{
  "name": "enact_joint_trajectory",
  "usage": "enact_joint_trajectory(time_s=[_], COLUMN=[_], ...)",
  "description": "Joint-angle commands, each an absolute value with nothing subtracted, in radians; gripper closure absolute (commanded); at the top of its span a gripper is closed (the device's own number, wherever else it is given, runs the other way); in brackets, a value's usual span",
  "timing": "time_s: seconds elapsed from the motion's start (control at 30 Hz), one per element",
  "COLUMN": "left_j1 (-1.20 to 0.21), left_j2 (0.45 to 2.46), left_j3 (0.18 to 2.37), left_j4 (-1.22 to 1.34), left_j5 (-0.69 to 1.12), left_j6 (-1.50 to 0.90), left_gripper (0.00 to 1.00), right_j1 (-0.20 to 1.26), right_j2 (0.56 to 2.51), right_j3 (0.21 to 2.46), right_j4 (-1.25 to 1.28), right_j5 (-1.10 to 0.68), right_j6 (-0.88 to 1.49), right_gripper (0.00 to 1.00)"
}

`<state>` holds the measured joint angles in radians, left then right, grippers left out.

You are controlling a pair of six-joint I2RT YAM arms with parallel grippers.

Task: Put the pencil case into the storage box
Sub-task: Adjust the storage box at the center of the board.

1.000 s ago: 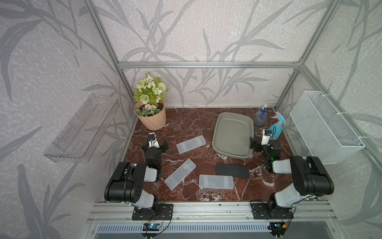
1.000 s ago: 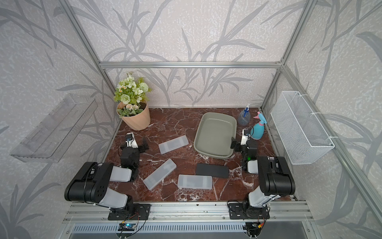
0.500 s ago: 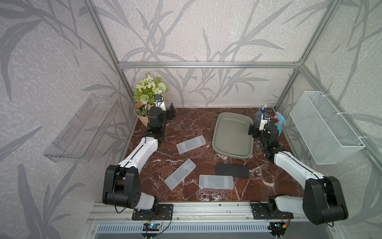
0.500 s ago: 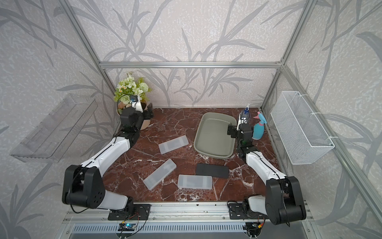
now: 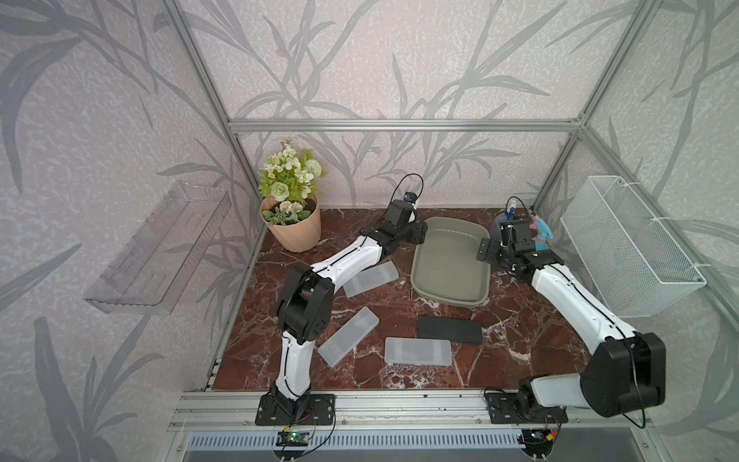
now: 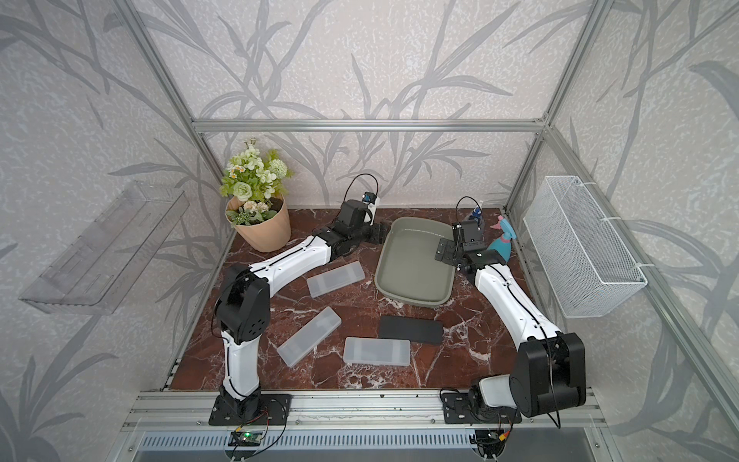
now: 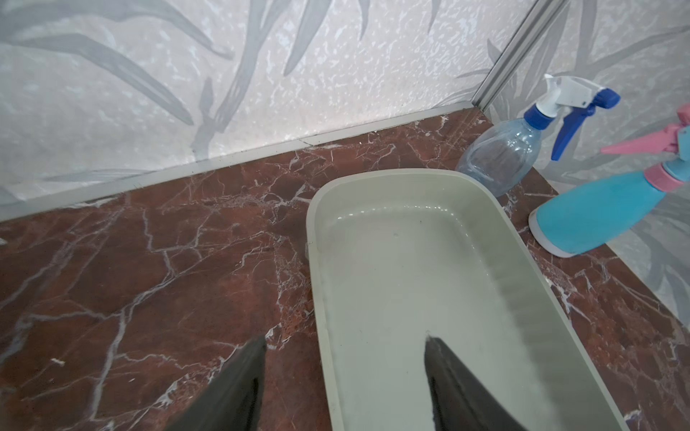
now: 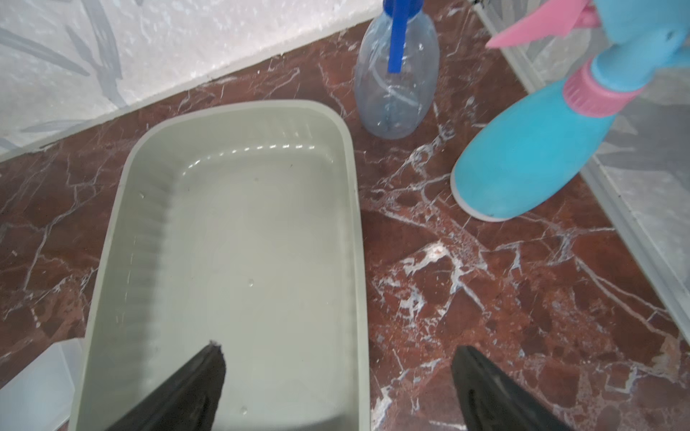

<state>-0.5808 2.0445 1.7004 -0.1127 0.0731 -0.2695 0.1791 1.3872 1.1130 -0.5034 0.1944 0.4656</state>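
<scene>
Positioning seems the step: left end effector (image 5: pixel 420 237) and right end effector (image 5: pixel 484 252), jaws apart, straddle the side rims of the empty storage box (image 5: pixel 450 272) (back of the counter (image 5: pixel 520 320), just right of centre), with pencil cases (image 5: pixel 418 351) lying nearer, so clamping both rims evenly looks next.

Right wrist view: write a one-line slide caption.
Open jaws straddle a side rim of the empty storage box; a clear spray bottle and a blue spray bottle stand nearby.

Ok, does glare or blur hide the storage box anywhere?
In both top views the storage box is evenly lit and sharp; in the left wrist view one inner wall is smeared; in the right wrist view small glints line its end wall.
</scene>
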Motion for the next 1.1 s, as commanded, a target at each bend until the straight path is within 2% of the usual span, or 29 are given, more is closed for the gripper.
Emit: enact_joint_trajectory(time_s=[0.0, 0.63, 0.97, 1.07], left_j1=[-0.566, -0.567, -0.563, -0.563], left_j2=[2.118, 2.627, 2.675, 2.675], left_j3=[1.804, 2.428, 2.456, 2.451], left_j4=[-0.134, -0.359, -0.372, -0.371], left_j5=[0.126, 0.177, 0.177, 0.187], left_j6=[-0.368, -0.489, -0.498, -0.501], left_gripper=[0.33, 0.53, 0.78, 0.80], right_j1=[0.192, 0.192, 0.192, 0.192], right_j2=[1.391, 1.347, 1.338, 1.345], right_j3=[1.149, 1.137, 1.120, 1.123], right_j4=[-0.622, -0.722, -0.712, -0.707], right_j5=[0.140, 0.040, 0.029, 0.027], right_j6=[0.480, 0.462, 0.481, 0.485], right_gripper=[0.01, 0.01, 0.01, 0.01])
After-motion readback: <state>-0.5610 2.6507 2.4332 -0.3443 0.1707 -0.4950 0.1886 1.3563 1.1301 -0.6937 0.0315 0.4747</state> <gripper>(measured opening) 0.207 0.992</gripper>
